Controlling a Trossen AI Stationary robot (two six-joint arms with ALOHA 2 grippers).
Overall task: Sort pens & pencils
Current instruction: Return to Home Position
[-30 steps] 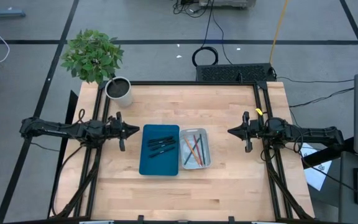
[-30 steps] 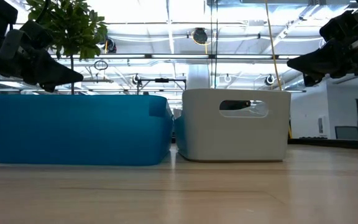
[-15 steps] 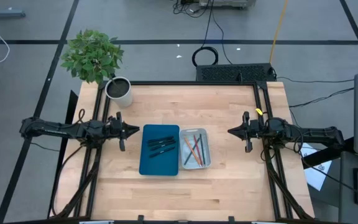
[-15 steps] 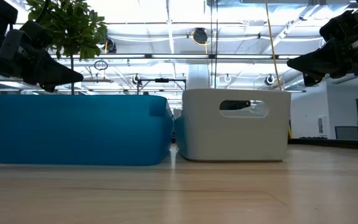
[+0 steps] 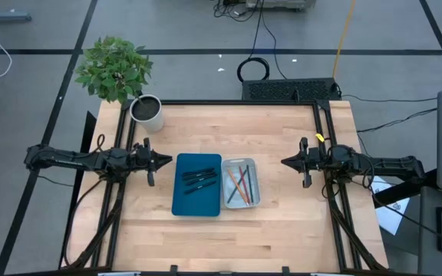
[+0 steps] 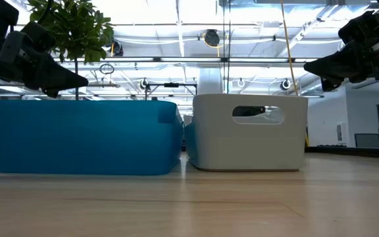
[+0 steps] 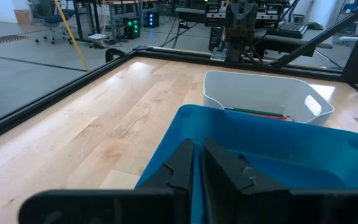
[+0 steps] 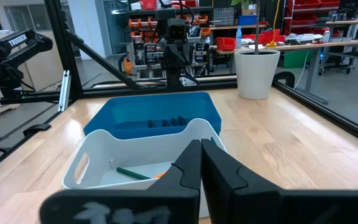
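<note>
Pens [image 5: 198,178] lie in the blue tray [image 5: 194,205] and pencils [image 5: 240,184] in the white bin [image 5: 256,172], with both arms empty.
Dark, wedge-shaped fingers [image 7: 182,168] of the left gripper [image 5: 169,161] are slightly open on nothing, just beside the tray's outer side. The right gripper [image 5: 284,162] mirrors it near the bin, its fingers together, probably parked clear because the sorting looks done. Tray and bin are smooth moulded plastic with rounded corners, set close side by side mid-desk [image 5: 229,130], and the bin's wall has a slot handle. The pens are short black sticks. The pencils are thinner, in red, orange and green. The desk is pale grained wood.
</note>
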